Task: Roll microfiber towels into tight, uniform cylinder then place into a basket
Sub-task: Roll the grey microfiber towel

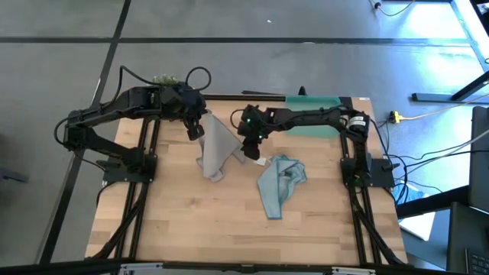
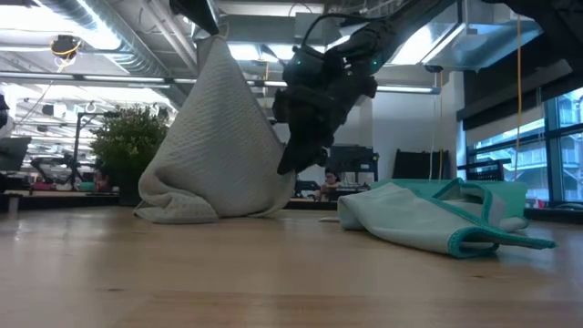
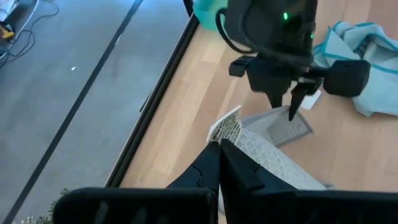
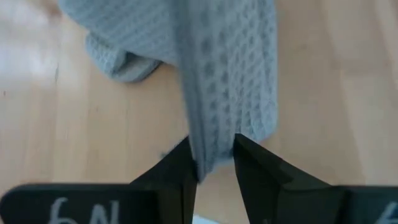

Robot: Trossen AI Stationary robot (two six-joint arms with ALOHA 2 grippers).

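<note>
The left claw is pinched on the top corner of the pale grey-blue microfiber towel, holding it lifted so the waffle-textured cloth hangs in a tent-like cone with its lower folds bunched on the light wooden plank worktop. The right claw is still part open around the towel's opposite edge low down (the right wrist view shows the ribbed weave between its two dark fingers). Just beside it on the right lies the light blue microfiber towel, crumpled in soft folds with a teal-trimmed hem and a small white tag. The teal-green plastic basket, shallow and rectangular, sits at the worktop's far edge behind the right arm, well apart from both towels
</note>
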